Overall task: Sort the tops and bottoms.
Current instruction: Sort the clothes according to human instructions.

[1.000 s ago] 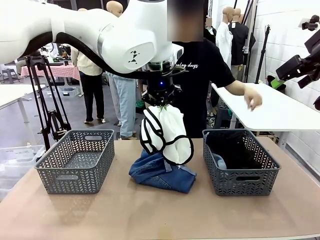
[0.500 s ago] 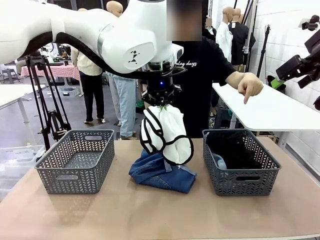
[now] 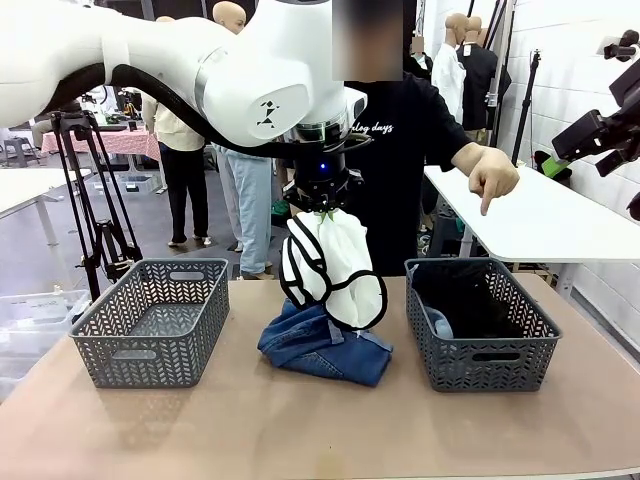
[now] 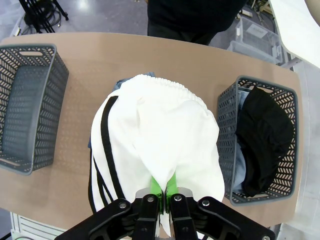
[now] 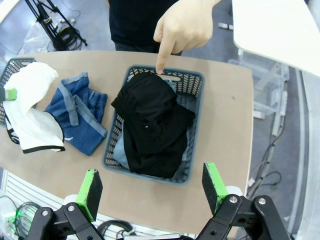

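Seemingly crumpled white shorts [image 3: 340, 262], black-edged

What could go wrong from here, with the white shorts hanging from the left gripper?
1. The white shorts hang low from the shut left gripper, close over the dark denim; moving sideways could drag them or catch the right basket.
2. The person's hand points down over that basket, where the arm might go.
3. That basket holds black bottoms with light denim: bottoms together.

Front level, wrists overhead, table [image 3: 300, 430] shared
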`<state>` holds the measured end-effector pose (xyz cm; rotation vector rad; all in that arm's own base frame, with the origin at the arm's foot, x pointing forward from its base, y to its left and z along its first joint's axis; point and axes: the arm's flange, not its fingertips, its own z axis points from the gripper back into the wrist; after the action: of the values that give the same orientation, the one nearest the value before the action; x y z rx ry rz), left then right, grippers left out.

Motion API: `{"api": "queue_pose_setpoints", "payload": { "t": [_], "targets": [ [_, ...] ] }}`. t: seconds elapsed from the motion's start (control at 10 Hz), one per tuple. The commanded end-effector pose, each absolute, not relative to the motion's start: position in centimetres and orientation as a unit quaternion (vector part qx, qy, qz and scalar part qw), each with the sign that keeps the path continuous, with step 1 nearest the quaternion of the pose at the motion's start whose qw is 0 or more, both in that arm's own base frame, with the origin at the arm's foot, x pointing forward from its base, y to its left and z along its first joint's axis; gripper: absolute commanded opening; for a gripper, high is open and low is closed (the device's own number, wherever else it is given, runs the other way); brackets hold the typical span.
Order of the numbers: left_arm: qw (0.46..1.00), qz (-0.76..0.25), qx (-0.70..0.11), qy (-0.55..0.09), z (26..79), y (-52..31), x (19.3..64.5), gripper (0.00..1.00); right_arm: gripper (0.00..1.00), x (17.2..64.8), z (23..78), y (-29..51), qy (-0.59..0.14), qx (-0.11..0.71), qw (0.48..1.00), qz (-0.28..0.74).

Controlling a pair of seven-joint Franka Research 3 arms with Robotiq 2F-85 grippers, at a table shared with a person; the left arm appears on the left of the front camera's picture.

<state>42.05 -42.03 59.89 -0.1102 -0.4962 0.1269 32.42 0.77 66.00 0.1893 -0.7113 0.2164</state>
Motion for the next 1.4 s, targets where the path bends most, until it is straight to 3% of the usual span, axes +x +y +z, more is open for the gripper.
{"api": "queue_pose_setpoints", "payload": {
  "t": [0.0, 0.3, 0.5, 0.7, 0.8, 1.1, 1.3],
  "targets": [
    [0.966, 0.065, -0.054, -0.244, 60.2, -41.8, 41.9, 0.00, 1.00, 32.4, 66.0, 0.8, -0.347, 0.092, 0.927, 0.106],
    [0.966, 0.065, -0.054, -0.244, 60.2, -41.8, 41.9, 0.00, 1.00, 29.4, 66.3, -1.0, -0.322, 0.056, 0.940, 0.097],
    [0.966, 0.065, -0.054, -0.244, 60.2, -41.8, 41.9, 0.00, 1.00, 28.5, 65.5, -2.9, -0.303, 0.076, 0.946, 0.090],
    [0.966, 0.065, -0.054, -0.244, 60.2, -41.8, 41.9, 0.00, 1.00, 30.6, 64.8, -3.9, -0.283, 0.101, 0.949, 0.091],
    [0.966, 0.063, -0.055, -0.245, 59.9, -42.0, 42.1, 0.00, 1.00, 28.7, 65.9, -2.9, -0.305, 0.076, 0.945, 0.085],
    [0.937, 0.008, -0.170, -0.304, 65.0, -49.6, 42.9, 0.00, 1.00, 28.7, 65.9, -2.9, -0.305, 0.076, 0.945, 0.085],
    [0.935, -0.035, -0.193, -0.296, 65.1, -54.3, 43.4, 0.00, 1.00, 28.7, 65.9, -2.9, -0.305, 0.076, 0.945, 0.085]
  ]
}}
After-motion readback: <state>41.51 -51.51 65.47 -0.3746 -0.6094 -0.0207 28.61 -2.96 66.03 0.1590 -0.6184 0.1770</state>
